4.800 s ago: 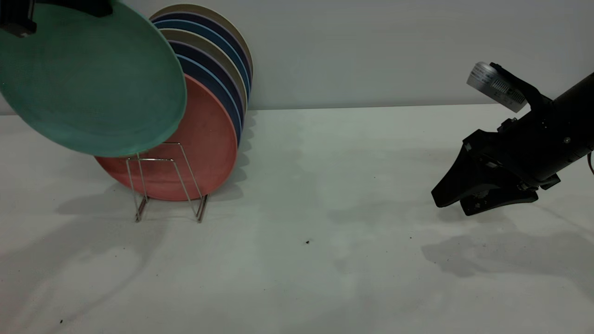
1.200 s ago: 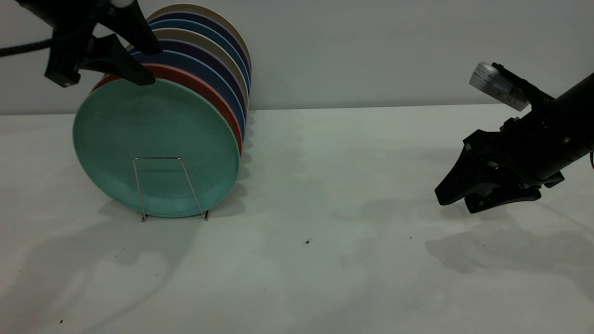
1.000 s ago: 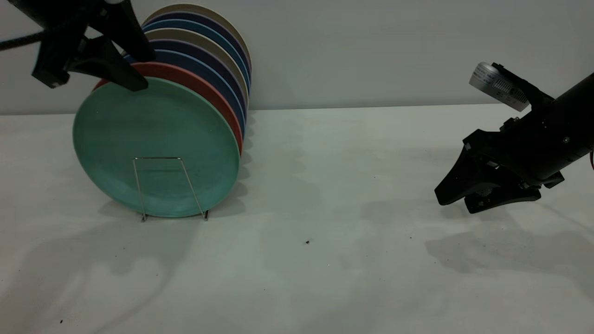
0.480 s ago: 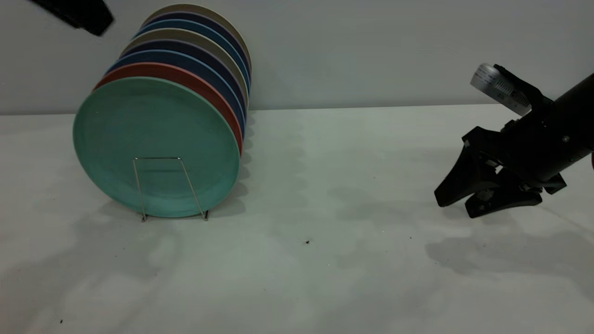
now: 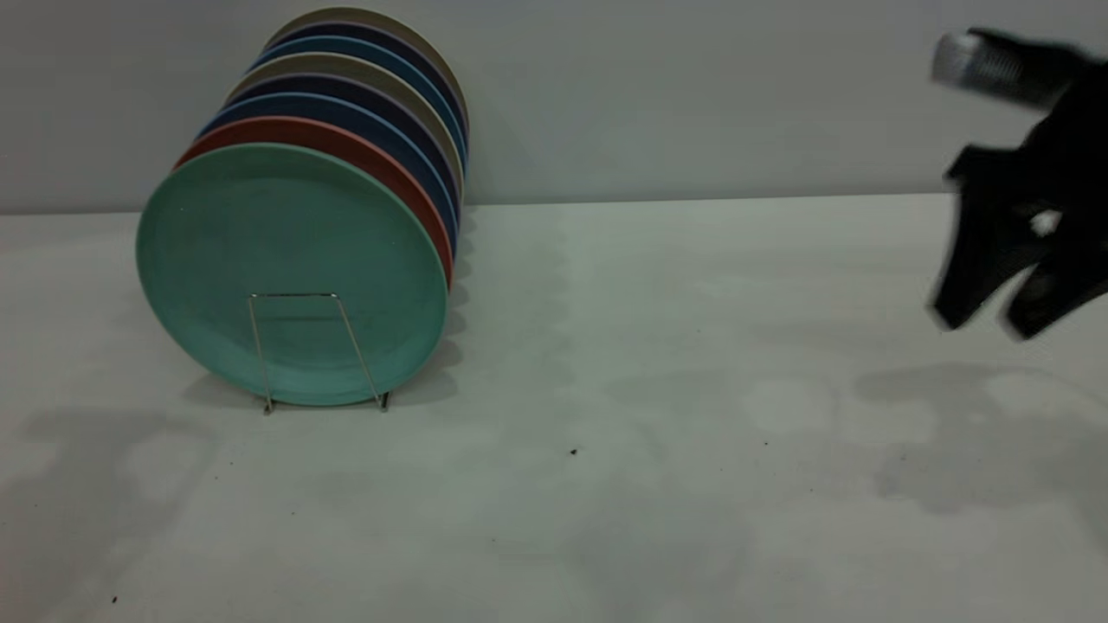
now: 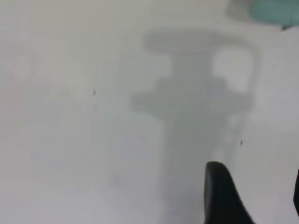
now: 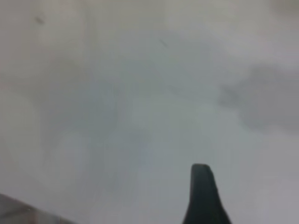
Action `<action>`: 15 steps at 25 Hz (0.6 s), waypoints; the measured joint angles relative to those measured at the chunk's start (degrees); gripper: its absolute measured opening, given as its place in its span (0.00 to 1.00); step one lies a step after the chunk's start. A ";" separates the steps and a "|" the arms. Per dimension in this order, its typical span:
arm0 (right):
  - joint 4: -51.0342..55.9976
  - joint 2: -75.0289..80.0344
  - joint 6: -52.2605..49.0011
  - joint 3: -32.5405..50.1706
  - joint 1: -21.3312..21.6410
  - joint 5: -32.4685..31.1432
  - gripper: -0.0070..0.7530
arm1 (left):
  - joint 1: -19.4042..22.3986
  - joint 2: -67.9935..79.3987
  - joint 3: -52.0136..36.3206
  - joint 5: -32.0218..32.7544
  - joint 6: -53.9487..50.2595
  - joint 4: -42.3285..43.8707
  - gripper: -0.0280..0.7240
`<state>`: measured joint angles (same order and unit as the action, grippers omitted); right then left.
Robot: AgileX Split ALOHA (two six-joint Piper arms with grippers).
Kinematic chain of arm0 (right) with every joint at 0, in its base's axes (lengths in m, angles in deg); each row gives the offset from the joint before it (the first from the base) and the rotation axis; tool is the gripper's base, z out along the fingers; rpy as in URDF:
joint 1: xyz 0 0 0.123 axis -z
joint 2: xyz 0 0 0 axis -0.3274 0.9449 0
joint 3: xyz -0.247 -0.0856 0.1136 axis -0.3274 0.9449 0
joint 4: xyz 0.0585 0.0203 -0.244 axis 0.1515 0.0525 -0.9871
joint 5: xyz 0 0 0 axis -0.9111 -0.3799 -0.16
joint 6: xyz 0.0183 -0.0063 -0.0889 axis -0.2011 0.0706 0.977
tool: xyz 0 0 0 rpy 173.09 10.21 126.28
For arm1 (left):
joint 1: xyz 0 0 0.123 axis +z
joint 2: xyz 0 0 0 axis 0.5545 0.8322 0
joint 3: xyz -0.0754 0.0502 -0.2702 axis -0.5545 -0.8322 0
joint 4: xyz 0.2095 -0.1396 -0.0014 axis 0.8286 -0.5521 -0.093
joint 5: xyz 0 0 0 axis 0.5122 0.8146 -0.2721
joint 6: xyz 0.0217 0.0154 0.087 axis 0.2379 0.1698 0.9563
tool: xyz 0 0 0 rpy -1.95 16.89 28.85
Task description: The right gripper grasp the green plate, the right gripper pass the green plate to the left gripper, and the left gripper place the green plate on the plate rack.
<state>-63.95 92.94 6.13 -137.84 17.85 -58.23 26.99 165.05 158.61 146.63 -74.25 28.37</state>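
Note:
The green plate [image 5: 290, 272] stands upright in the front slot of the plate rack [image 5: 316, 350], leaning on the salmon-pink plate [image 5: 346, 147] behind it. Nothing holds it. The left gripper is out of the exterior view. In the left wrist view the left gripper [image 6: 257, 186] is open and empty above the bare table, with a corner of the green plate [image 6: 275, 9] far off. The right gripper [image 5: 982, 322] hangs above the table at the far right, blurred, jaws apart and empty. The right wrist view shows only one of its fingers [image 7: 203, 196] over the table.
Behind the green and pink plates the rack holds several dark blue and beige plates [image 5: 381, 95]. The white table [image 5: 623, 346] stretches between rack and right arm, and a grey wall stands close behind.
The left gripper has let go of the green plate and moved out of the exterior view. The right gripper has lifted and swung toward the right edge. The plate stays in the rack.

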 joint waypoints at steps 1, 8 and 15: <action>-4.07 -1.56 -2.79 -0.04 0.00 -2.24 0.69 | 0.00 -1.23 -1.31 -0.08 -0.13 0.00 0.57; -15.88 -10.97 -12.50 -0.36 0.00 -17.42 0.66 | 0.00 -15.45 -11.22 -0.28 -0.32 0.11 0.57; -13.85 -23.10 -13.16 2.23 0.00 -18.43 0.66 | 0.00 -33.73 -19.23 0.41 3.59 -0.36 0.60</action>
<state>-77.80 69.84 -7.03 -135.60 17.85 -76.67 26.99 131.32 139.39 147.03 -70.65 28.01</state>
